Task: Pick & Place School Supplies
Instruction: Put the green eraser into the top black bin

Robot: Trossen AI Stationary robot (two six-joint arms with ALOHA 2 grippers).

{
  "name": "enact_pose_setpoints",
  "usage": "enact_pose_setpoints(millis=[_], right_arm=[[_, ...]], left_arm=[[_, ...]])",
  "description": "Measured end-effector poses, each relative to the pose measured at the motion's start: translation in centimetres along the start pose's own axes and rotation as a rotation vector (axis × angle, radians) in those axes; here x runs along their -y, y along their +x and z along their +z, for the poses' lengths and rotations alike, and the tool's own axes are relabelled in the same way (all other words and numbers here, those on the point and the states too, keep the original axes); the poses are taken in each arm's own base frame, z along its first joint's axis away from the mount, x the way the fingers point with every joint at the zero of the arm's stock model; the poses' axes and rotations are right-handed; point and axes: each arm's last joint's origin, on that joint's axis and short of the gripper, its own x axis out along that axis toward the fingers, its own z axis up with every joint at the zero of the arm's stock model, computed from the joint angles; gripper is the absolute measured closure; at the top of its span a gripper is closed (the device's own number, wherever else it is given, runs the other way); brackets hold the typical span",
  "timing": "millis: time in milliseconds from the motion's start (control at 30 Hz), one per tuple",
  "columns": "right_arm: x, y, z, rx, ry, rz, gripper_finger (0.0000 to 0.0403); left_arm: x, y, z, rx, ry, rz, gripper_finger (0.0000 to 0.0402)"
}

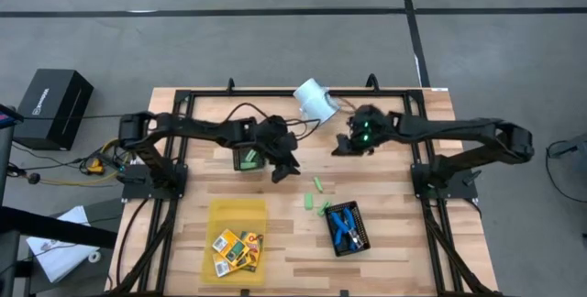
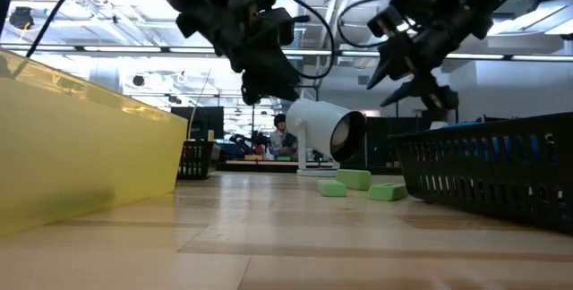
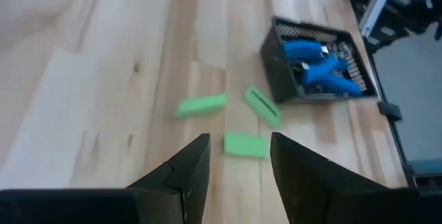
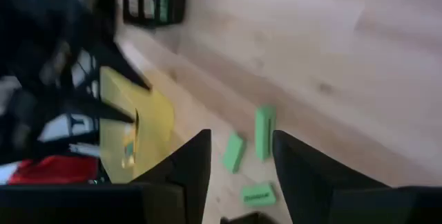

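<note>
Three light-green oblong pieces [image 1: 317, 198] lie flat on the wooden table, near its middle. They also show in the left wrist view [image 3: 245, 144] and the right wrist view [image 4: 264, 131]. Two blue-handled tools [image 1: 344, 226] lie in a black mesh tray [image 1: 359, 240]. Orange-yellow boxes [image 1: 237, 249] lie in the yellow tray [image 1: 237, 213]. My left gripper [image 1: 284, 164] hangs open above the table, left of the green pieces, with nothing between its fingers [image 3: 197, 158]. My right gripper [image 1: 353, 141] hangs open on their far side, holding nothing [image 4: 242, 135].
A white lamp-like cylinder stands on a base at the table's far middle. A second black mesh tray [image 1: 246, 158] with something green in it sits under my left arm. Bare wood lies between the yellow tray and the tool tray.
</note>
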Motion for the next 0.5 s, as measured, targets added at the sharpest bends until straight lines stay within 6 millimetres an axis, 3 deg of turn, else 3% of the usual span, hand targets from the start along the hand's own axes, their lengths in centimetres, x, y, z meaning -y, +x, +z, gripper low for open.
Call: enact_pose_setpoints(millis=[233, 500], right_arm=[[-1.2, 3.6, -2.3, -0.115, 0.005, -0.078, 0.026], [-4.7, 6.9, -2.3, -0.248, -0.095, -0.242, 0.0244]], left_arm=[[-1.8, -0.6, -0.9, -0.098, -0.042, 0.116, 0.0254], [-4.5, -2.6, -1.1, -0.139, -0.034, 0.194, 0.0254]])
